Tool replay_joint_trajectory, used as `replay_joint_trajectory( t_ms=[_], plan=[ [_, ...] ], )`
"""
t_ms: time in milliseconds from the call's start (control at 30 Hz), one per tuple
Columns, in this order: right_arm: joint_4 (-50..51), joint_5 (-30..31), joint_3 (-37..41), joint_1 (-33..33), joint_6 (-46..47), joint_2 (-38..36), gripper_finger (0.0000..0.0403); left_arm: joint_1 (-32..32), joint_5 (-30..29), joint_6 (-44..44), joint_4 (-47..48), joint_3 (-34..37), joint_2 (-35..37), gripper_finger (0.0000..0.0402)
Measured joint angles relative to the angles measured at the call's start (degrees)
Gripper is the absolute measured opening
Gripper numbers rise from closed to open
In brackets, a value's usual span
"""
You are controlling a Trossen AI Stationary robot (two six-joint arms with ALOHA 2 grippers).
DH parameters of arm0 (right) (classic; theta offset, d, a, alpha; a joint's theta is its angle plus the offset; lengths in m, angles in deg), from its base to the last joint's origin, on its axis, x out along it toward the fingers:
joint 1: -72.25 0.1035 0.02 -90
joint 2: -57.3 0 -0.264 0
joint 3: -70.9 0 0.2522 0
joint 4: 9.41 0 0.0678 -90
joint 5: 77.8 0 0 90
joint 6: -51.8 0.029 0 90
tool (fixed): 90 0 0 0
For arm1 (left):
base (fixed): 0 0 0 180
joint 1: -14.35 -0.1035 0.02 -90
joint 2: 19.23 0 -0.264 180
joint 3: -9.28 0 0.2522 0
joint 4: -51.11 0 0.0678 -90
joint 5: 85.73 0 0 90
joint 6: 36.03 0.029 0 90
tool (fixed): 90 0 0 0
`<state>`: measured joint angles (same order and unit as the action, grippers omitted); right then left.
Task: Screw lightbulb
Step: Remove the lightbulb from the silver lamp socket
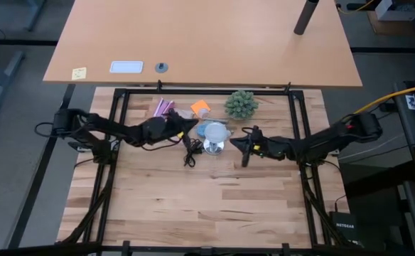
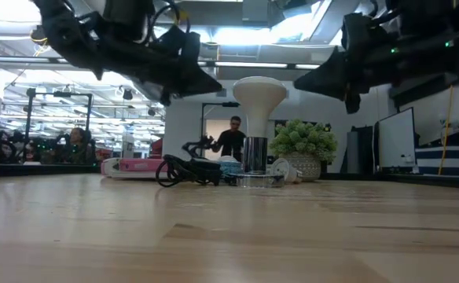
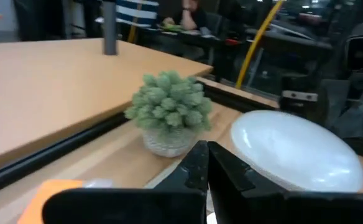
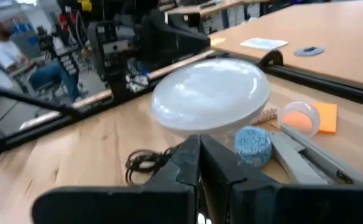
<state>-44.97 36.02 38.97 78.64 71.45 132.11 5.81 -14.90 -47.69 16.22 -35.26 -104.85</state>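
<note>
While the frosted white globe lightbulb [image 2: 259, 93] stands upright in the shiny silver socket base [image 2: 255, 167], neither gripper holds it. The left gripper [image 1: 186, 126], fingers together, hangs just off one side of the globe; the right gripper [image 1: 240, 140], fingers also together, hangs off the opposite side. Both sit raised above the wooden table [image 1: 214, 206].

Risks, as I judge them:
- Shut fingers cannot take the globe; driven in as they are, they would knock the bulb and tip the base.
- Smooth, wide globe: pads may slip while turning.
- Nothing visibly anchors the base, so it may spin with the bulb.

Clutter near the left gripper: coiled black cord [image 1: 190, 152], orange block [image 1: 200, 108], pink-purple packet [image 1: 163, 108]. Green spiky ball plant [image 1: 241, 104] in a pale pot stands beyond the right gripper. A small blue textured ball [image 4: 253, 145] lies beside the base.
</note>
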Motion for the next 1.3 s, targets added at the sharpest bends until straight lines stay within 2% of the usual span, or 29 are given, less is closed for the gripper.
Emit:
replay_joint_trajectory(
  t_ms=[133,433,867,1067,1300],
  plan=[
    [-4.2,1.6,-0.1,0.0,0.1,3.1,0.0016,-1.4,5.8,0.8,-0.4,-2.8,-2.8,0.0],
    [-4.7,1.8,-0.2,0.0,0.1,3.6,0.0016,-1.6,6.2,3.2,0.1,-8.3,-9.9,0.0],
    [-4.6,4.1,-0.2,0.0,-0.6,3.6,0.0016,-0.4,6.1,3.2,2.0,-8.3,-9.3,0.0],
    [-4.5,1.5,-0.2,0.0,-4.2,3.6,0.0016,-0.3,3.9,3.5,5.3,-8.3,-8.7,0.0],
    [-4.5,-1.1,-0.2,0.0,-5.4,3.2,0.0016,-0.3,3.3,5.7,7.8,-8.2,-4.4,0.0]
  ],
)
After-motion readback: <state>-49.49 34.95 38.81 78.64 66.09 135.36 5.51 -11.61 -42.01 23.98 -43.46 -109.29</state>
